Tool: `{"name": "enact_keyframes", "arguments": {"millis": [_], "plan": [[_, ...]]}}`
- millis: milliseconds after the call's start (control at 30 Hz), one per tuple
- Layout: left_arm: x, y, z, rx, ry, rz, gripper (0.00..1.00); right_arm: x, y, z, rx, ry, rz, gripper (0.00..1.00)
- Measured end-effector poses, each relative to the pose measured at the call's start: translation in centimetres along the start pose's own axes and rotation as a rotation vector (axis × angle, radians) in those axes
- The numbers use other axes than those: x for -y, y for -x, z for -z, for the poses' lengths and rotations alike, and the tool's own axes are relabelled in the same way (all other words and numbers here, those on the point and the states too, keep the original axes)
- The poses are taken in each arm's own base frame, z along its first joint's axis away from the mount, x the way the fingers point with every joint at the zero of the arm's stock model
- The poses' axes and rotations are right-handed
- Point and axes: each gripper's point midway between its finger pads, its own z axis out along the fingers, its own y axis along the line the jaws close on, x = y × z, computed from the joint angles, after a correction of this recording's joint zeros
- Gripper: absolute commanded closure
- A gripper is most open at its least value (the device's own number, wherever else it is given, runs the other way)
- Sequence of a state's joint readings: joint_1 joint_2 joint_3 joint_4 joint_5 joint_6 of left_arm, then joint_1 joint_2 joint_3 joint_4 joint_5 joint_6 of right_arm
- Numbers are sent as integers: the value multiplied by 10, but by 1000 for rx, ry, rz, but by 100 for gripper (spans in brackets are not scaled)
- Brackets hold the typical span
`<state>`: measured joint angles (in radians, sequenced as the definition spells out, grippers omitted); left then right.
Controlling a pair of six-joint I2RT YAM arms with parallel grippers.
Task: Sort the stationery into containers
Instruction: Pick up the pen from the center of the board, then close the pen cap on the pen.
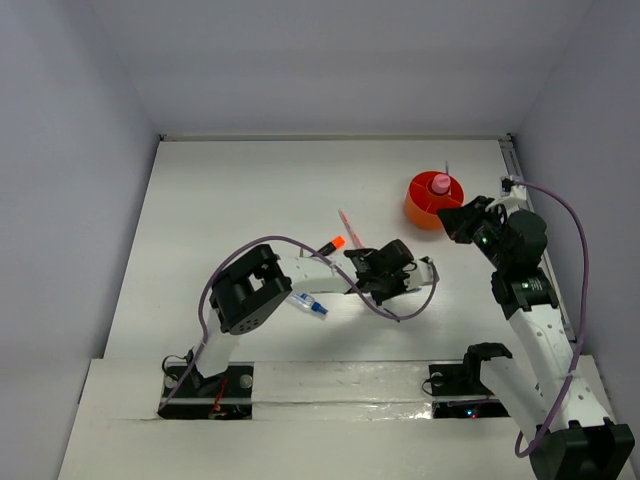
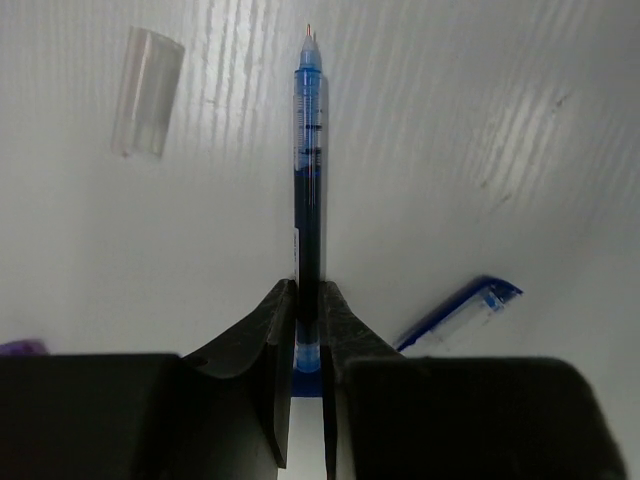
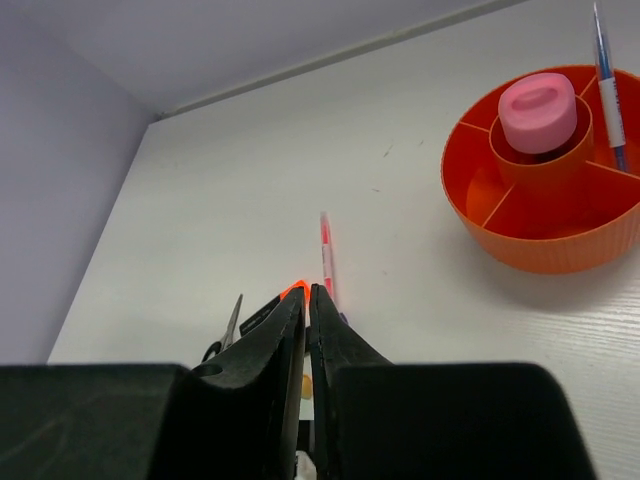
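My left gripper point(image 2: 308, 290) is shut on a thin blue pen point(image 2: 308, 150) that points straight out from the jaws, low over the table; in the top view this gripper point(image 1: 398, 270) is mid-table. My right gripper point(image 3: 307, 292) is shut and empty, near the orange cup point(image 3: 560, 245) with the pink knob point(image 3: 538, 110); in the top view it point(image 1: 449, 222) is beside the cup point(image 1: 420, 205). A blue pen point(image 3: 608, 85) stands in the cup. The orange-ended highlighter point(image 1: 336, 243), a pink pen point(image 3: 325, 250) and the scissors point(image 3: 230, 322) lie on the table.
A clear cap point(image 2: 147, 90) and a blue-clipped clear piece point(image 2: 460, 315) lie near the held pen. A white-blue tube point(image 1: 308, 305) lies by the left forearm. A purple bit point(image 2: 20, 348) shows at the left wrist view's edge. Walls enclose the table point(image 1: 230, 200) at the back and sides.
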<state>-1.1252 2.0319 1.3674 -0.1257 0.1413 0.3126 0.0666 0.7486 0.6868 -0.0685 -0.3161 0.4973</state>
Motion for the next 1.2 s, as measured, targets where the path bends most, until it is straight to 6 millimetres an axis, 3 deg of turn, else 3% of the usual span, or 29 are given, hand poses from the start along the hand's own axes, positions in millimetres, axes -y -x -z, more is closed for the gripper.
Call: {"name": "enact_keyframes", "arguments": {"millis": [267, 567, 733, 900, 1000, 1067, 1200], "plan": [[4, -9, 15, -5, 9, 42, 100, 4, -1, 1, -1, -19, 0, 89], [-21, 26, 41, 173, 81, 103, 100, 4, -2, 0, -7, -19, 13, 100], [-41, 21, 62, 269, 119, 198, 100, 8, -8, -2, -32, -24, 14, 100], [-54, 3, 95, 370, 162, 328, 100, 12, -19, -5, -79, -30, 6, 100], [-54, -7, 121, 444, 180, 420, 100, 20, -40, -9, -142, -29, -14, 94], [-56, -13, 144, 508, 200, 482, 100, 31, -67, -11, -223, -48, -39, 90], [-61, -7, 197, 669, 246, 562, 100, 49, -123, -11, -413, -107, -79, 57]]}}
